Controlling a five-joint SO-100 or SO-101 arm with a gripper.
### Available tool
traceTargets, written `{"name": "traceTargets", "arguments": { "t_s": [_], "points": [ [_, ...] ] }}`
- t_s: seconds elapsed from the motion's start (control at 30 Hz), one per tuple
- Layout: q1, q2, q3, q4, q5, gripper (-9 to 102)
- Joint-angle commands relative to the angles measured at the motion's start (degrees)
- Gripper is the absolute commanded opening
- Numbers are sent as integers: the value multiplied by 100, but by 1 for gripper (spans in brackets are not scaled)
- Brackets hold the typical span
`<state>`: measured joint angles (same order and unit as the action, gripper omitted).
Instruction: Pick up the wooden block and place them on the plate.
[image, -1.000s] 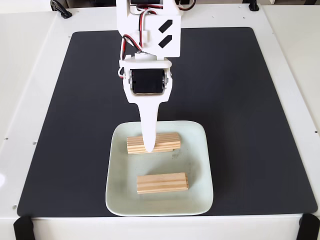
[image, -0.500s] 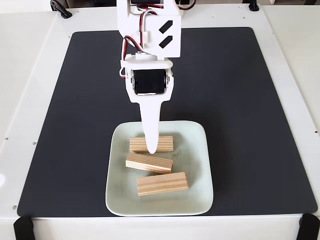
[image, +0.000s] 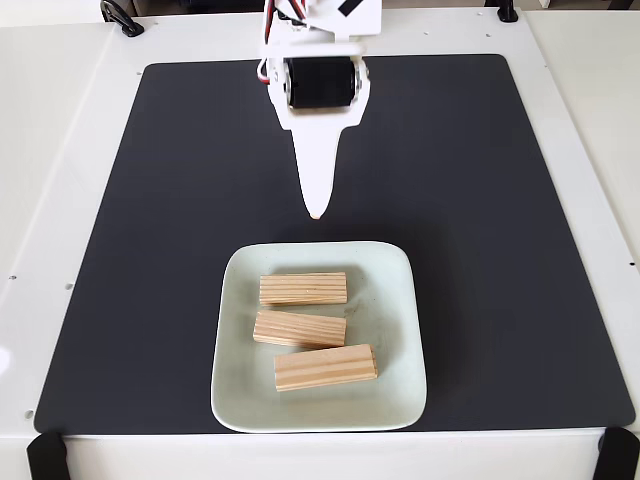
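White and tapering to a point, the end effector (image: 317, 213) hangs over the black mat (image: 150, 200) just beyond the plate's far rim, holding nothing; whether its fingers are spread or pressed together cannot be told. Three light-tan striped wooden blocks (image: 303, 288) (image: 299, 328) (image: 325, 367) lie in a row, lengthwise across the pale mint square plate (image: 395, 330) on the white bench (image: 60, 120).

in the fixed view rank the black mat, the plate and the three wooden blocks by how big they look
1. black mat
2. plate
3. The wooden blocks: top block, middle block, bottom block. They look nearly alike; the bottom one appears slightly larger, perhaps only because it lies nearer the camera.
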<state>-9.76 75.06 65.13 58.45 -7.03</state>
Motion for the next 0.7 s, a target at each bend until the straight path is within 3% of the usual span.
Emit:
{"name": "traceTargets", "arguments": {
  "t_s": [0.0,0.13,0.47,0.67],
  "points": [
    [26,1169,984,-756,44,-1],
    [26,2057,1986,-1670,44,-1],
    [53,3823,4518,-5476,44,-1],
    [141,4781,5537,-6469,712,-1]
  ]
}}
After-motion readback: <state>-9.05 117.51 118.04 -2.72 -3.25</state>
